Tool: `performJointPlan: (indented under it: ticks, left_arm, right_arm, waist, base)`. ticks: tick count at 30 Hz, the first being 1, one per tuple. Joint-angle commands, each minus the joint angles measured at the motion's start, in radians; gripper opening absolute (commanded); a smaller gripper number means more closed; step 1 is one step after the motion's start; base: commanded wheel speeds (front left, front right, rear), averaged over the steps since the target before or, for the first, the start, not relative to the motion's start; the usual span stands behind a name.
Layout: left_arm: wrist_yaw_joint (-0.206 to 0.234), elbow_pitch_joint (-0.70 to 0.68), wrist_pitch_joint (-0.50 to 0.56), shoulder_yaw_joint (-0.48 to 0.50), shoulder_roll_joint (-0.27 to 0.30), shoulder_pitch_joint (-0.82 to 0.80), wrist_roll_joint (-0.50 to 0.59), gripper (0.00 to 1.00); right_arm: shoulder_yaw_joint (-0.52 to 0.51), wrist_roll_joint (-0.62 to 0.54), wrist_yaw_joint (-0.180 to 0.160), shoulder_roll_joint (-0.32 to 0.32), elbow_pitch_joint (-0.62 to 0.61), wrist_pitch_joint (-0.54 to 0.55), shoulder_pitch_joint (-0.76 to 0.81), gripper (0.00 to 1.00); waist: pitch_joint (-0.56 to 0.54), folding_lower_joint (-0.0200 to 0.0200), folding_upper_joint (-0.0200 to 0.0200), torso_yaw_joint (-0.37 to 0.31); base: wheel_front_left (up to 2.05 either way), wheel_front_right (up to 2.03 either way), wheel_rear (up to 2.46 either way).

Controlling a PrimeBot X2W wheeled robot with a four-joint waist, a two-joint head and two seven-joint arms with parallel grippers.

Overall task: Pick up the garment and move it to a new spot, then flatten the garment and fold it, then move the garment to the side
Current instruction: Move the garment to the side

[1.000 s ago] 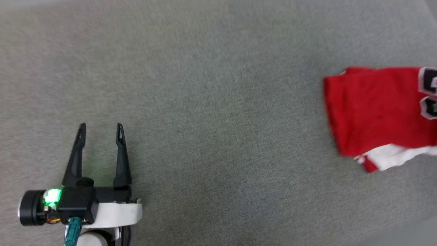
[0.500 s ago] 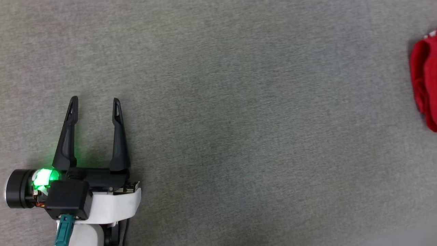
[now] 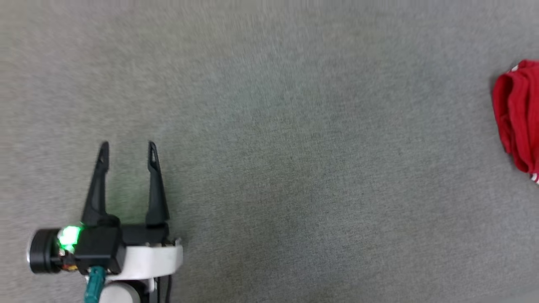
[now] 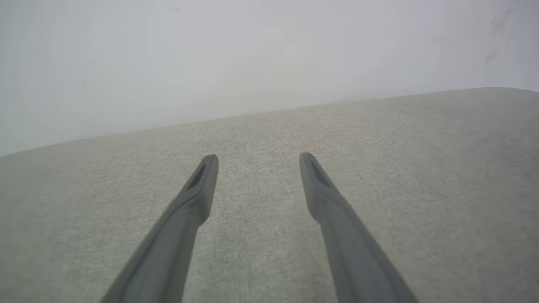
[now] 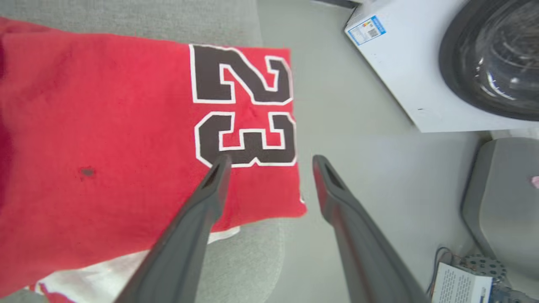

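While I am holding my left hand [image 3: 128,145] spread wide at seven o'clock in the head view, its two dark fingers are pointing toward twelve with nothing between them. A green light [image 3: 69,235] is glowing on the wrist behind it. The hand is hovering over the grey cloth-covered bench [image 3: 294,168], well apart from the garment [image 3: 516,113]. The garment is lying at three o'clock, cut off by the frame edge and showing as bunched red folds.

I am also holding my right hand [image 5: 271,159] spread, with both fingers apart and gripping nothing. In its wrist view it is hanging over the garment's edge. One finger is crossing the red cloth just below the number 23 [image 5: 244,103], though I cannot tell whether it is touching. The other finger is standing over the pale floor [image 5: 345,126]. From here the garment is lying flat on the bench from nine o'clock to the centre, its black, white-outlined number turned sideways. A white sleeve [image 5: 126,269] is peeking out from under it at seven o'clock.

Beyond the bench, a white machine [image 5: 404,63] with a dark round door [image 5: 492,54] is standing at two o'clock. A grey container [image 5: 501,202] is sitting at four o'clock.
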Motion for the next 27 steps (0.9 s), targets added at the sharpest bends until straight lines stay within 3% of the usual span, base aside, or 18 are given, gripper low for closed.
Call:
performJointPlan:
  ticks: [1, 8, 15, 20, 27]
  left_arm:
    - [0.009, 0.007, -0.002, -0.002, -0.008, 0.028, -0.007, 1.0]
    - [0.014, 0.029, -0.002, 0.003, -0.031, 0.106, -0.026, 1.0]
    - [0.01, 0.053, -0.002, 0.004, -0.041, 0.152, -0.032, 1.0]
    - [0.003, 0.077, -0.002, 0.005, -0.05, 0.176, -0.04, 1.0]
    - [-0.01, 0.12, -0.002, 0.002, -0.065, 0.201, -0.05, 1.0]
  right_arm:
    - [-0.003, -0.041, -0.001, -0.02, -0.016, -0.035, 0.018, 1.0]
    - [-0.122, -0.212, -0.001, 0.05, -0.084, -0.35, 0.039, 1.0]
    - [-0.297, -0.413, -0.001, 0.254, -0.165, -0.656, 0.068, 1.0]
    - [-0.355, -0.511, -0.001, 0.431, -0.305, -0.721, 0.166, 1.0]
    - [-0.355, -0.526, -0.001, 0.636, -0.47, -0.73, 0.358, 1.0]
  waist:
    - [-0.093, -0.0001, -0.0001, 0.032]
    - [-0.228, -0.0001, -0.0001, 0.066]
    - [-0.309, -0.0001, -0.0001, 0.101]
    - [-0.358, -0.0001, -0.0001, 0.13]
    - [-0.41, -0.0001, -0.0001, 0.173]
  base:
    - [0.0, 0.0, 0.0]
    - [0.0, 0.0, 0.0]
    - [0.0, 0.0, 0.0]
    - [0.0, 0.0, 0.0]
    - [0.0, 0.0, 0.0]
